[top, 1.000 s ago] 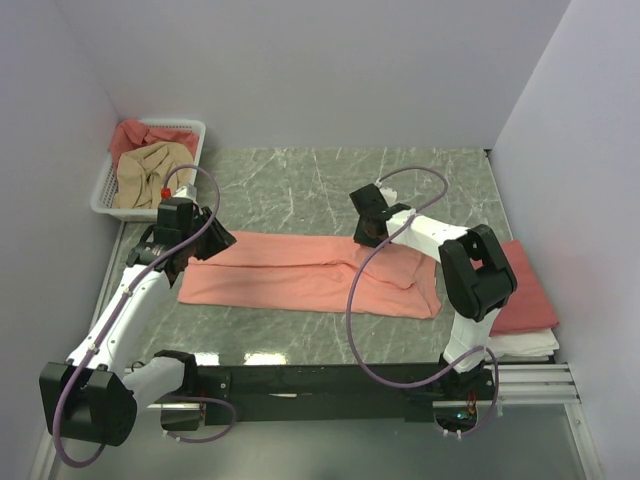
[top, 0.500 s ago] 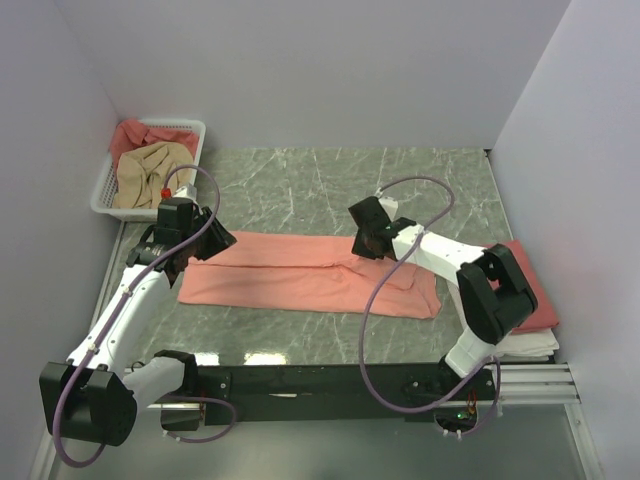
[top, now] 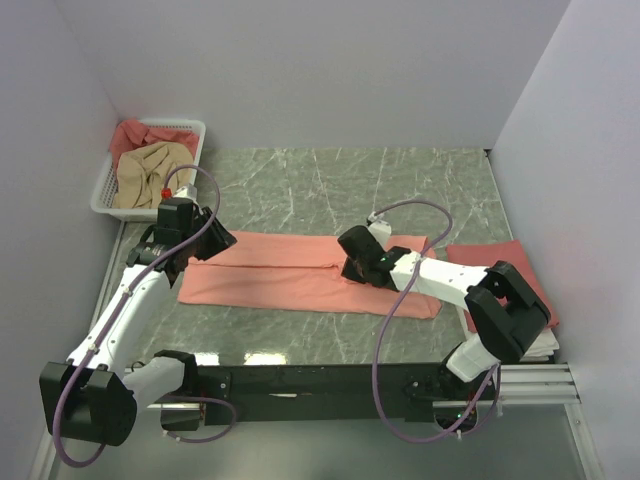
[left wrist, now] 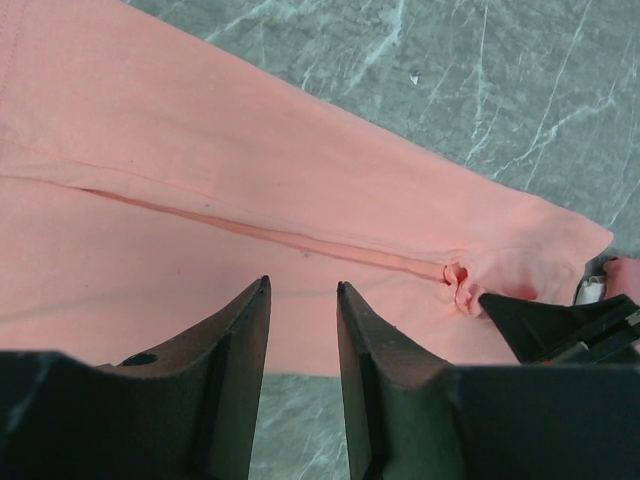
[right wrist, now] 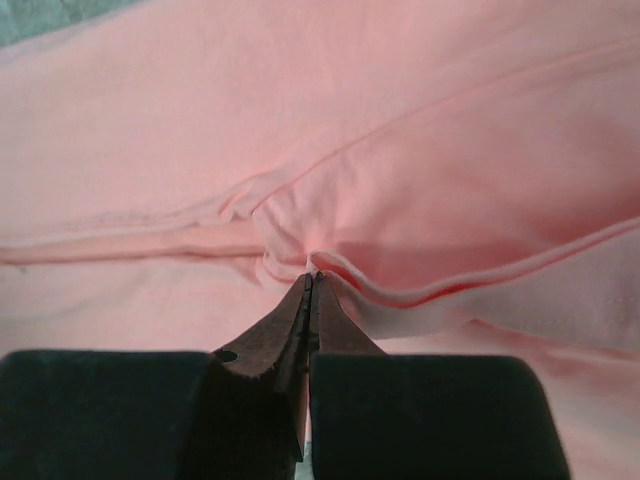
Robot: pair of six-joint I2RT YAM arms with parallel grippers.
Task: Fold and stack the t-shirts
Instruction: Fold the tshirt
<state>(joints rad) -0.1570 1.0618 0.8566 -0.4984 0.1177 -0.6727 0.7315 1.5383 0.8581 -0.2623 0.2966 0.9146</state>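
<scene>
A salmon-pink t-shirt (top: pixel 270 280) lies folded lengthwise in a long band across the table. My right gripper (top: pixel 348 268) is shut on a bunched fold of it near the middle seam; in the right wrist view the closed fingertips (right wrist: pixel 310 280) pinch a raised ridge of pink cloth (right wrist: pixel 420 200). My left gripper (top: pixel 215 243) is open and empty over the shirt's left end. In the left wrist view its fingers (left wrist: pixel 302 292) hover above the shirt's edge (left wrist: pixel 200 160), and the pinched pucker (left wrist: pixel 457 284) shows further along the seam.
A white lattice basket (top: pixel 104 190) at the back left holds a beige shirt (top: pixel 145 170) and a rose-red shirt (top: pixel 135 133). A folded rose-red shirt (top: pixel 520 285) lies on white cloth (top: pixel 525 345) at the right edge. Grey marble table (top: pixel 300 190) shows behind.
My right gripper has moved left and toward the near edge along the shirt, pulling the pinched cloth with it. The left arm has not moved.
</scene>
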